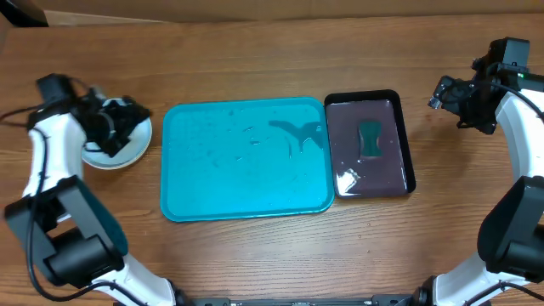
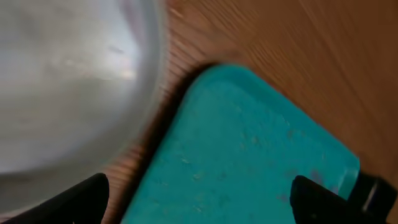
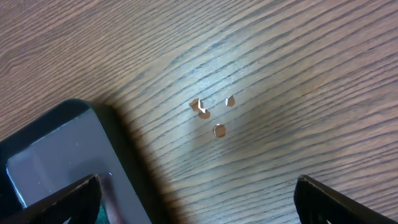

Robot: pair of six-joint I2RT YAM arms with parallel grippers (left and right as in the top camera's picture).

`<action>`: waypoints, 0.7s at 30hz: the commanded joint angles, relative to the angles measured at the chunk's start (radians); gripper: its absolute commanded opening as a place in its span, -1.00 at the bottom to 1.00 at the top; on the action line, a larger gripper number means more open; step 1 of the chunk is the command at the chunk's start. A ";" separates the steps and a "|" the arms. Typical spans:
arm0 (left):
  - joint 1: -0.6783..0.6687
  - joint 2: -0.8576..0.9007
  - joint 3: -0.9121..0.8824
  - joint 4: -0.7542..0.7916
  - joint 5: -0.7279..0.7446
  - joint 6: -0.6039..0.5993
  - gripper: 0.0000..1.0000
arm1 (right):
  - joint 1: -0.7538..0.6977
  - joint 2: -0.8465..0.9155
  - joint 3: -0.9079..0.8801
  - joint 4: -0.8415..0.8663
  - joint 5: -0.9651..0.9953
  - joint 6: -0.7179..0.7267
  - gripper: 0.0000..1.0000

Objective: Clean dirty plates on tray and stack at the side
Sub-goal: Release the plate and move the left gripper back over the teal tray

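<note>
The turquoise tray point(image 1: 246, 183) lies in the middle of the table with no plates on it, only faint dark smears and wet marks. A pale round plate point(image 1: 129, 155) sits on the wood just left of the tray; whether others lie under it I cannot tell. My left gripper point(image 1: 132, 119) hovers over this plate's right edge, open and empty. In the left wrist view the plate point(image 2: 62, 81) is blurred at upper left, the tray corner point(image 2: 249, 137) lies below, and the jaws point(image 2: 199, 202) are wide apart. My right gripper point(image 1: 449, 93) is open and empty above bare wood right of the black tray.
A black tray with a purple inside point(image 1: 374, 178) stands against the turquoise tray's right side and holds a green sponge point(image 1: 371, 140). Its corner shows in the right wrist view point(image 3: 56, 149), left of my open right gripper point(image 3: 199, 199). Small chipped marks point(image 3: 211, 115) dot the wood.
</note>
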 commanded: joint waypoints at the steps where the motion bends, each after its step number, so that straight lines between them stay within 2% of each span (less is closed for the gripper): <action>1: -0.110 0.006 -0.002 -0.019 -0.014 0.040 1.00 | -0.002 -0.024 0.010 0.005 -0.006 0.011 1.00; 10: -0.367 0.006 -0.002 -0.053 -0.233 0.039 1.00 | -0.002 -0.024 0.010 0.005 -0.006 0.011 1.00; 21: -0.467 0.006 -0.002 -0.051 -0.247 0.039 1.00 | -0.002 -0.024 0.010 0.005 -0.006 0.011 1.00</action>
